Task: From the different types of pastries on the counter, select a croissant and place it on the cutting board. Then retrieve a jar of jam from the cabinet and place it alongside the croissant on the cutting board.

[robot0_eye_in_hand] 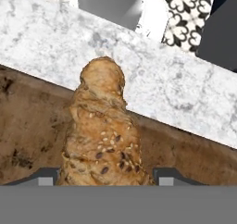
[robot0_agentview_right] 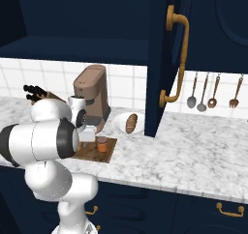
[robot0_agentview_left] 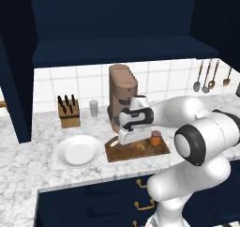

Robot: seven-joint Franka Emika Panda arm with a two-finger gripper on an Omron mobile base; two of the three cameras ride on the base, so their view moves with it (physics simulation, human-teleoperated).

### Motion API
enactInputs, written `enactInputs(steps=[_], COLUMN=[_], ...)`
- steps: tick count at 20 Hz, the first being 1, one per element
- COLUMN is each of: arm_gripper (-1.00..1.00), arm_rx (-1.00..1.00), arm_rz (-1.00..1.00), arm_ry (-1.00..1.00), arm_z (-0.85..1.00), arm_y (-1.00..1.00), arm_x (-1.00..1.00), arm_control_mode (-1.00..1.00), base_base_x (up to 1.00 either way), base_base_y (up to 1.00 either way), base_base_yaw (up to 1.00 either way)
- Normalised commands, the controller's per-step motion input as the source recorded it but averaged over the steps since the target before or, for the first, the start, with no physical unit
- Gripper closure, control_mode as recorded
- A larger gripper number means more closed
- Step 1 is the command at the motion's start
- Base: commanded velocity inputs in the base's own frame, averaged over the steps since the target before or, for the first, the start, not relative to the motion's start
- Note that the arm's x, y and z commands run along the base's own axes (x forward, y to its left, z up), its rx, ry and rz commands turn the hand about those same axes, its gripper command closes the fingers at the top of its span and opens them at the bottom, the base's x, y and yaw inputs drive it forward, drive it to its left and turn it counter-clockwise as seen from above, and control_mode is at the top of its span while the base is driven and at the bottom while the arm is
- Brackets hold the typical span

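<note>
Mottled wooden cutting board (robot0_eye_in_hand: 28,126) (matt)

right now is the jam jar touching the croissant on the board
Apart. In the left base view the jar of jam stands upright at the right end of the cutting board, with bare board between it and the croissant under the tool.

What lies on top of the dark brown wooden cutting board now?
On the dark brown wooden cutting board stand a small orange-brown jar of jam and a golden-tan seeded croissant. The gripper hangs over the croissant and covers the board's middle, so anything beneath it cannot be seen.
</note>
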Motion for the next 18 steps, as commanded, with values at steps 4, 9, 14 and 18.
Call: enactInputs(steps=[4,9,14,18], arm_gripper=[1.0,1.0,-1.0,-1.0], arm_rx=[0.0,0.0,0.0,0.04], arm_rz=[-0.03,-0.02,0.0,0.0], arm_ry=[0.01,0.0,0.0,0.03], arm_z=[-0.31,-0.34,-0.25,0.0], arm_y=[0.0,0.0,-0.01,0.0], arm_x=[0.0,0.0,0.0,0.0], arm_control_mode=[-1.0,-1.0,-1.0,-1.0], base_base_x=[0.0,0.0,0.0,0.0], base_base_y=[0.0,0.0,0.0,0.0], base_base_yaw=[0.0,0.0,0.0,0.0])
